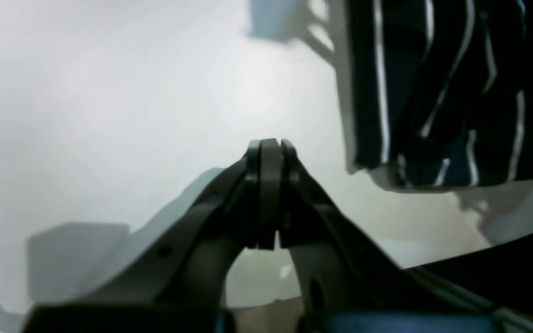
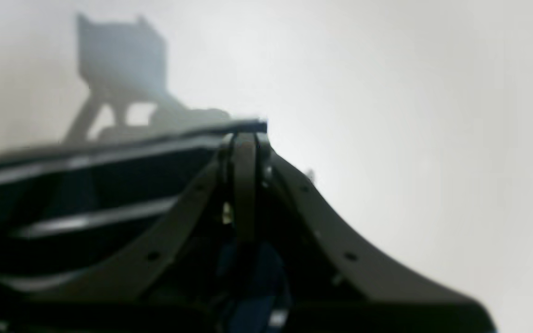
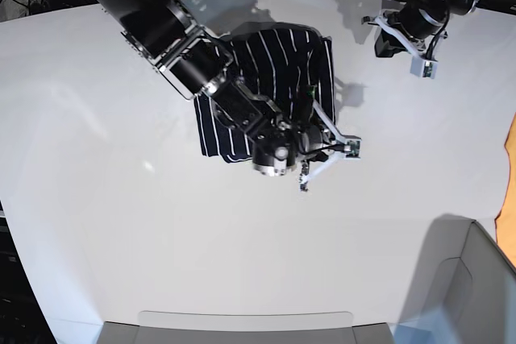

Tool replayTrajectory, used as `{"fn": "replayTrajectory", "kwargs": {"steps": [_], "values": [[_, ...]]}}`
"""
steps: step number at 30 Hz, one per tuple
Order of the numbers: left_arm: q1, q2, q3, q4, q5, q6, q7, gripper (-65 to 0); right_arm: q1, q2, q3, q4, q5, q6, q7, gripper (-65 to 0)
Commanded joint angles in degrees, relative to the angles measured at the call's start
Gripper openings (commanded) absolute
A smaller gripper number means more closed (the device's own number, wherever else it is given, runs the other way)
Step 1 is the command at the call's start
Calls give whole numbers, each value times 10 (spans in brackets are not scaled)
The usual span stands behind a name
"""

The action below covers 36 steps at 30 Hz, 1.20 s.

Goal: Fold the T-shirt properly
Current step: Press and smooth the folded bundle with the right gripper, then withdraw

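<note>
The dark navy T-shirt (image 3: 274,54) with thin white stripes lies bunched on the white table (image 3: 121,199), partly under my right arm. My right gripper (image 3: 316,141) sits low at the shirt's near right edge. In the right wrist view its jaws (image 2: 246,136) are pressed together, and a thin edge of the striped T-shirt (image 2: 86,194) runs to their tips, apparently pinched. My left gripper (image 3: 403,38) hovers at the far right of the table, apart from the shirt. It is shut with nothing in it (image 1: 270,143), and the T-shirt (image 1: 442,92) shows at the upper right of that view.
An orange cloth (image 3: 511,191) pokes in at the right edge. A grey bin (image 3: 459,296) stands at the near right corner, and a grey tray (image 3: 242,324) lies along the near table edge.
</note>
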Motion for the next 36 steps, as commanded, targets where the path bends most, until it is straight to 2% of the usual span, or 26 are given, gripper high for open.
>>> {"fn": "replayTrajectory", "kwargs": {"steps": [1, 4, 9, 13, 16, 19, 25, 28, 32, 34, 36], "values": [[1, 3, -1, 8, -9, -1, -8, -650, 21, -6, 5, 11, 3, -3, 29, -650], [1, 10, -1, 8, -9, -3, -8, -650, 22, -6, 5, 37, 6, -7, 68, -650], [1, 13, -1, 10, -9, -4, -9, -650, 10, 2, 7, 119, 6, -69, 78, -650], [-8, 13, 0, 20, -11, -6, -14, -650, -21, 46, 46, 227, 6, -104, 34, -650], [-38, 13, 12, 31, -11, -8, -14, -650, -53, 68, 124, 306, 4, -105, -19, -650], [-65, 10, 60, 41, -11, -31, -15, -650, -78, 110, 197, 356, 5, -103, -51, -650], [-104, 10, 178, 54, -8, -31, -16, -650, -135, 228, 284, 380, 6, -102, -75, -650], [-108, 8, 235, 53, -7, -31, -31, -650, -164, 256, 319, 380, 6, -102, -75, -650], [-107, -41, 319, 52, -6, -31, -38, -650, -198, 274, 330, 380, 6, -102, -75, -650], [-109, -84, 376, 51, -6, -31, -38, -650, -209, 274, 329, 373, 6, -102, -74, -650], [-109, -108, 410, 44, -6, -31, -39, -650, -217, 271, 317, 358, 6, -102, -72, -650]]}}
